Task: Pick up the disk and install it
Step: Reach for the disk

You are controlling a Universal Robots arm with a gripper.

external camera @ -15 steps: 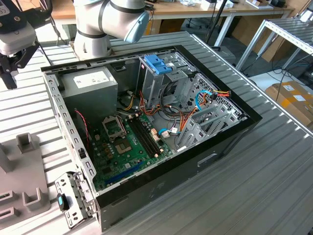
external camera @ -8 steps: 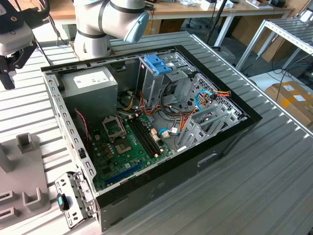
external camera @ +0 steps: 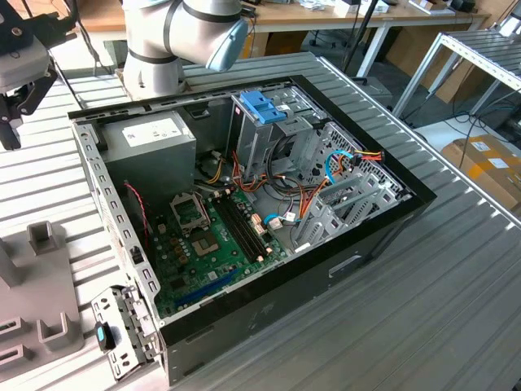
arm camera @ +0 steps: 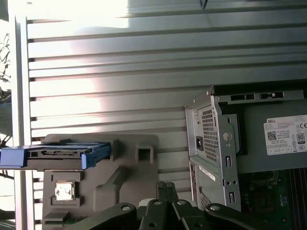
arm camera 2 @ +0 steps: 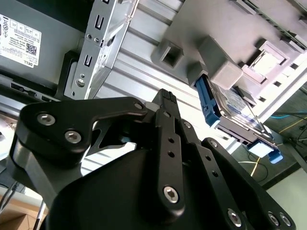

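A ribbed metal table [external camera: 423,309] bears a computer case [external camera: 342,269] and grey fixture [external camera: 41,301].

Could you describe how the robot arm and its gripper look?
The arm has thick round silver-grey segments with a light blue joint cap. The gripper is matte black, built of flat linked bars joined by silver hex bolts.

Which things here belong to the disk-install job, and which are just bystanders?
Job: the disk, standing on edge in the grey holder; the gripper; the open computer case.
Just there: power supply; motherboard; cardboard boxes.
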